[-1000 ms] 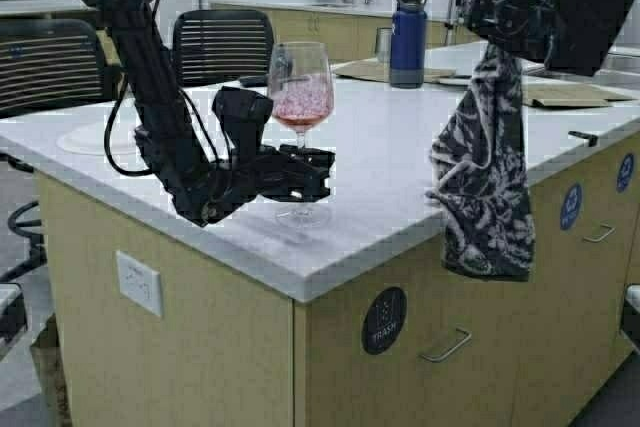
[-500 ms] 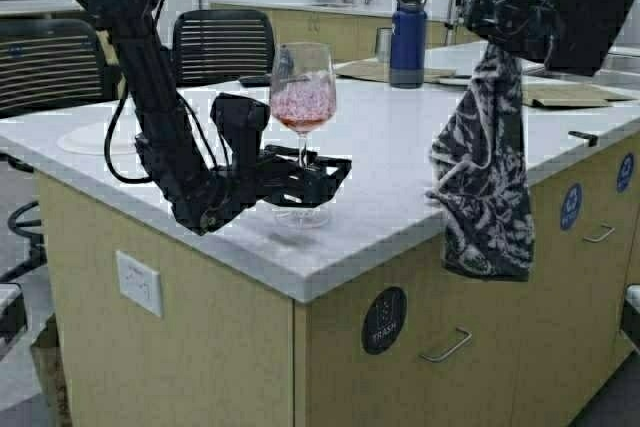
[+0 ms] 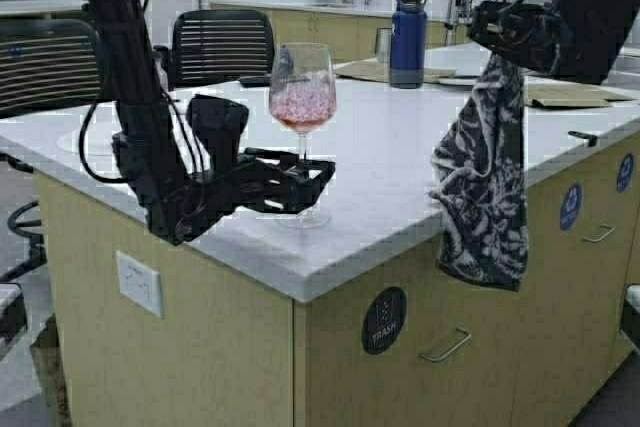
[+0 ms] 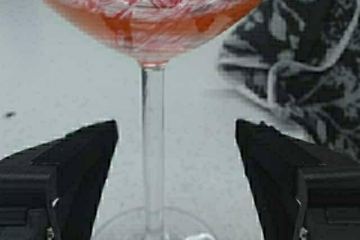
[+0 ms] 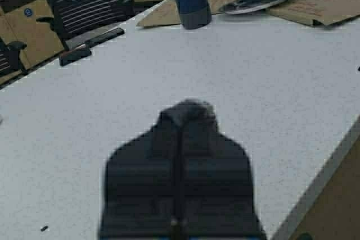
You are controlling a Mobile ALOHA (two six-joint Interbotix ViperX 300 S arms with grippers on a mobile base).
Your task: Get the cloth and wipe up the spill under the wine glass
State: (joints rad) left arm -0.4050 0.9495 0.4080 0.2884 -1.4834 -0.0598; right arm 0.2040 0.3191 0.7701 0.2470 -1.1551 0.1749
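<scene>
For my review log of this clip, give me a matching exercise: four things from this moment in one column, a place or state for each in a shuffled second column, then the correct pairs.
Things
1. wine glass
2. cloth
3. left gripper
4. blue bottle

Places or states
A. hangs from the shut right gripper, draped past the counter edge
B. stands upright on the counter, pinkish-red contents
C. stands at the far side of the counter
D. open, one finger on each side of the glass stem, not touching it

Pairs: 1-B, 2-A, 3-D, 4-C
</scene>
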